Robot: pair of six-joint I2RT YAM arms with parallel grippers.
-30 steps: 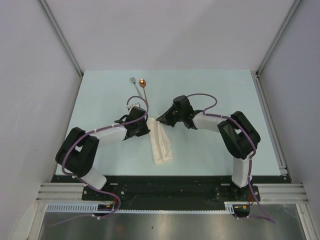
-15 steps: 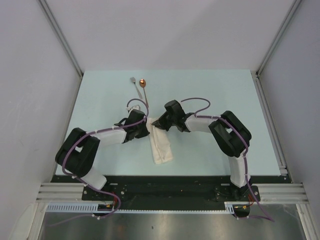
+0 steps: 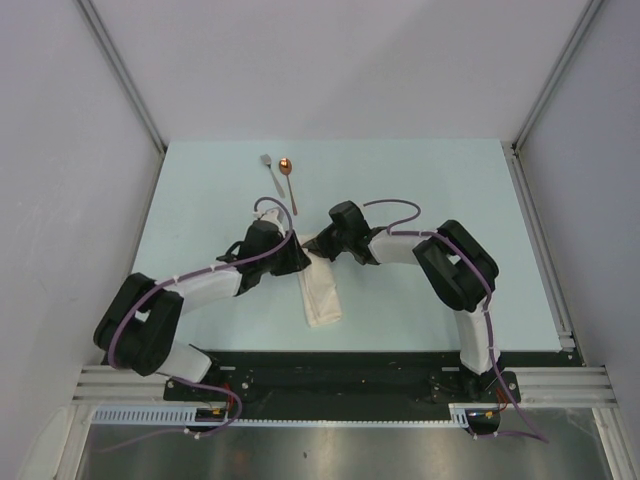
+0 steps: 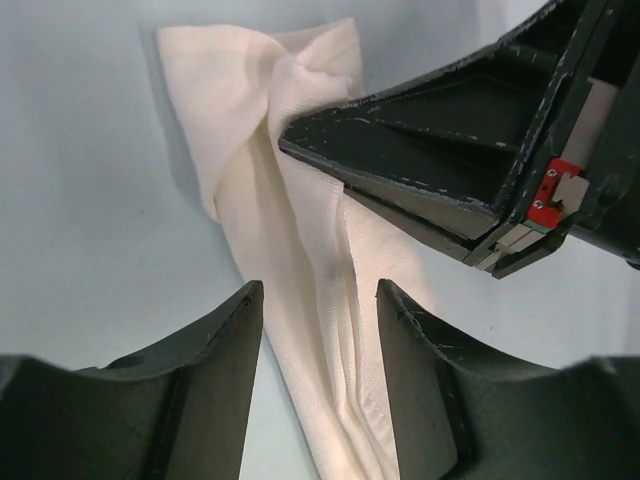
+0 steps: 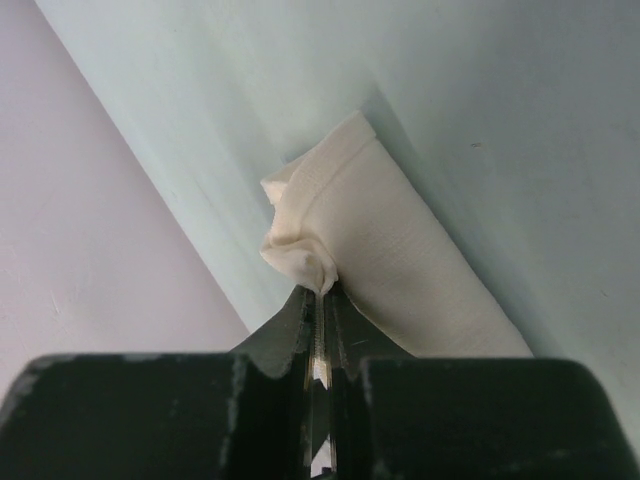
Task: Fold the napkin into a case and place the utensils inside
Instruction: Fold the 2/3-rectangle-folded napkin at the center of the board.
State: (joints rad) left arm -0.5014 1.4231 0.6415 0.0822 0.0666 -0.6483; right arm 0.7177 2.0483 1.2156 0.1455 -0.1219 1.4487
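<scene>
Presently, the off-white cloth napkin (image 3: pixel 322 295) is seen lying as a narrow, layered strip on the pale blue-green desk (image 3: pixel 430 190), between the two arms and near their bases. Its far end is bunched and is pinched in the clenched jaws of the right end effector (image 5: pixel 318 297); in the right wrist view only a crumpled corner is gripped, at the very tips. The left end effector (image 4: pixel 318 295) is released, its two fingers standing to either side of the strip with nothing gripped between them. The small silver metal fork (image 3: pixel 273 176) and the slim spoon with the copper-orange bowl (image 3: pixel 290 185) are laid side by side towards the far edge of the desk, just beyond the cloth and untouched.

Several risks can be judged from this. Only a small bunch of cloth is held, so it could slip out if pulled by the right arm. Alternatively, the whole strip could be dragged across the desk, since nothing pins it down. If the corner is lifted too far, the layers could be drawn open and the fold undone. The far end is twisted rather than flat, so the mouth of any pocket may be closed off. The utensils might then be pushed under the cloth rather than inside it. The two end effectors are crowded over the same end, so a knock between them is possible should either be moved carelessly. Were the left fingers lowered and closed where they stand, all layers could be pinched together.
</scene>
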